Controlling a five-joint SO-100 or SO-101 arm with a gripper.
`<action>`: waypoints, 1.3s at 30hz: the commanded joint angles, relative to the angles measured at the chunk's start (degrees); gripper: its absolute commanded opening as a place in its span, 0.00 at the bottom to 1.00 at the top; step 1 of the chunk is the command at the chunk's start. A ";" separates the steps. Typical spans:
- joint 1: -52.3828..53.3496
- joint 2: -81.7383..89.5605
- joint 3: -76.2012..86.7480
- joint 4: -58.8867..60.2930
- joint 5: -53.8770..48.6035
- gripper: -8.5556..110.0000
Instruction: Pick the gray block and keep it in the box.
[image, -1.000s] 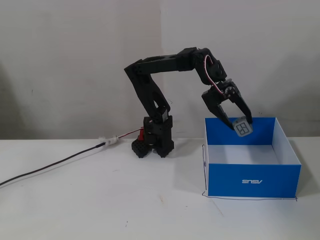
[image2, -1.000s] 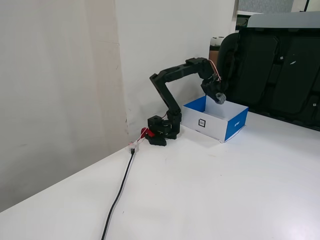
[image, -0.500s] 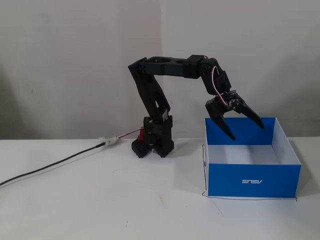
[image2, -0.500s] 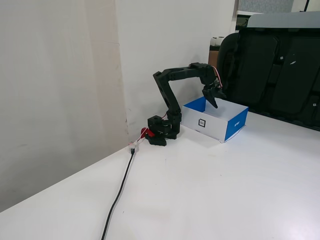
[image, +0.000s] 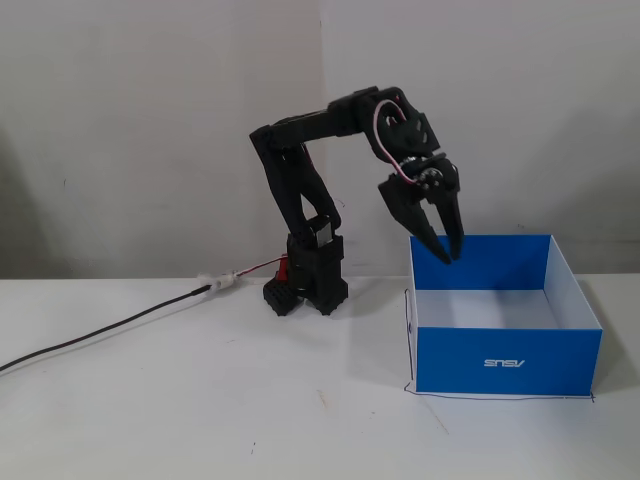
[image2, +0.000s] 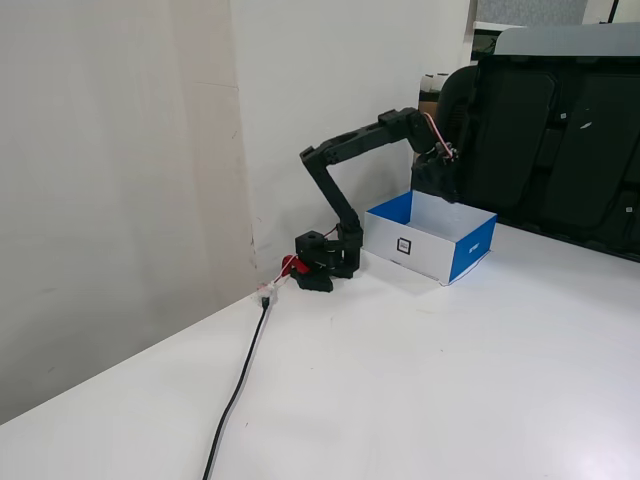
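The box (image: 470, 365) is a blue open-top cardboard box, white inside, and stands on the white table at the right of a fixed view. It also shows in the other fixed view (image2: 472, 250) next to the arm's base. My black gripper (image: 450, 250) hangs fingers down over the box's back left corner, with the tips at rim height. The fingers are shut and nothing shows between them. In the other fixed view the gripper (image2: 438, 188) blends into a dark chair behind it. The gray block is not in view; the box walls hide part of the box floor.
The arm's base (image: 305, 285) stands left of the box by the white wall. A black cable (image: 100, 335) runs from it across the table to the left. Dark office chairs (image2: 560, 130) stand behind the box. A thin black line (image: 500, 396) outlines the box on the table.
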 joint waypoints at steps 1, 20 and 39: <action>4.57 4.22 -5.01 0.09 0.53 0.07; 38.14 26.81 26.54 -25.40 -6.50 0.07; 45.44 44.47 58.10 -44.74 -6.15 0.07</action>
